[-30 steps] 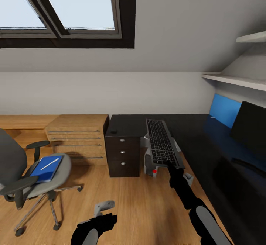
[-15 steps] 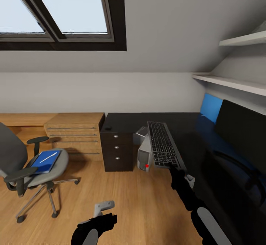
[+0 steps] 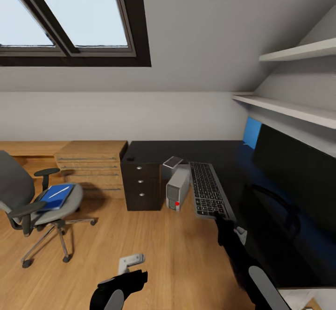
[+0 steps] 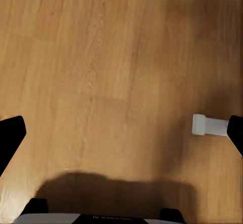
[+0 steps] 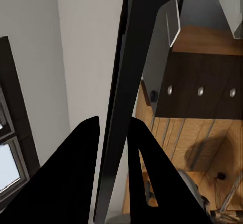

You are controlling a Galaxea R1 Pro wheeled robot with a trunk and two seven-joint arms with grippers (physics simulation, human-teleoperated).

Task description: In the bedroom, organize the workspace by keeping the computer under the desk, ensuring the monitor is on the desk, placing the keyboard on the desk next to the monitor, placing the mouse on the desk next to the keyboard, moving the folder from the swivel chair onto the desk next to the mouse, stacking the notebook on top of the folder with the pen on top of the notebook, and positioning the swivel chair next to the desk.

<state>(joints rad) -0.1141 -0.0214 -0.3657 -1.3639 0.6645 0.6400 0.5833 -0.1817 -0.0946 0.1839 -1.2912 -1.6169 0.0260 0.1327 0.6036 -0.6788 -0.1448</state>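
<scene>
- The keyboard [image 3: 208,194] is being held in the air at the near edge of the desk [image 3: 242,160], keys facing up, long axis running away from the robot toward the back wall, its far end tilting slightly toward the left.
- The right gripper [image 3: 223,216] is clamping the keyboard's near short end; in the right wrist view the two dark fingers [image 5: 76,173] are sitting tight on either side of the thin slab [image 5: 121,107], seen edge-on.
- The right arm is reaching forward and up from the lower right of the head view, forearm dark, wrist straight in line with the keyboard.
- The left gripper [image 3: 129,261] is hanging low over the wooden floor [image 3: 140,235], holding nothing; its fingertips [image 4: 10,135] are sitting wide apart at the edges of the left wrist view, bare planks between them.
- The computer [image 3: 178,189] is standing upright on the floor just beside the dark drawers [image 3: 140,184], red light on its front, just left of the keyboard's far half.
- The monitor [image 3: 298,174] is standing on the desk at the right, screen dark, blue back panel [image 3: 252,132] behind it.
- The swivel chair [image 3: 32,202] is sitting well apart on the left, the blue folder [image 3: 55,197] lying flat on its seat with the white pen [image 3: 59,191] across it.
- A light wooden drawer unit [image 3: 91,163] is standing against the wall next to the desk; a skylight [image 3: 70,16] is set in the sloped ceiling and white shelves [image 3: 289,109] are running along the right wall.
</scene>
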